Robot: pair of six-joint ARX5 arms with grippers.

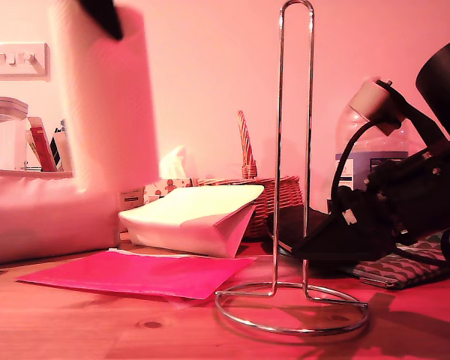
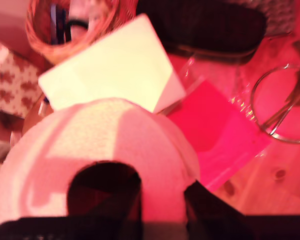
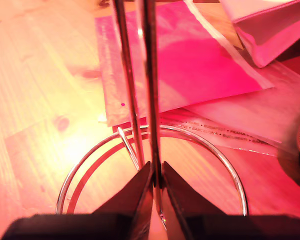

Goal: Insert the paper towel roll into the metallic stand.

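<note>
While aloft, paper towel roll [image 1: 105, 105] fat, white (motion-blurred), claw-held.

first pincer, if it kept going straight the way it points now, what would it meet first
Probably the white folded paper bag below; my first pincer holds the paper towel roll high, pointing down. The roll's lower end would touch first. Depth is unclear.

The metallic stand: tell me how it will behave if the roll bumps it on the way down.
The metallic stand is thin wire, tall and narrow over a ring base, so it would probably tip or flex easily. My second gripper is shut on one upright, which should steady it. The paper towel roll looks soft, so a bump is likely gentle.
</note>
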